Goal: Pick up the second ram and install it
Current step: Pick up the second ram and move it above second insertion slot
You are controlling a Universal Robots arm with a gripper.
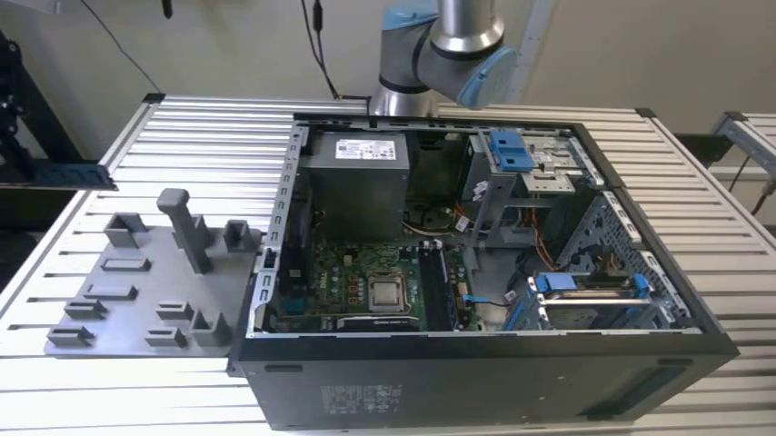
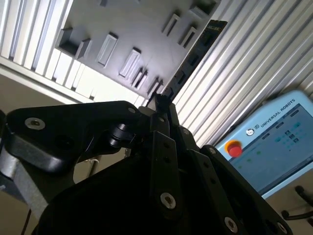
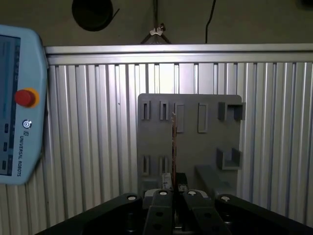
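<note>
A pale wall stands behind a big silver ribbed metal table (image 1: 182, 127). On it sits an open black computer box (image 1: 485, 381), and beside that lies a flat grey plastic holder tray (image 1: 136, 320). The black gripper (image 3: 174, 188) is squeezed tight on the long, thin dark memory stick (image 2: 200, 44). In both wrist views the tray lies behind the stick.
</note>
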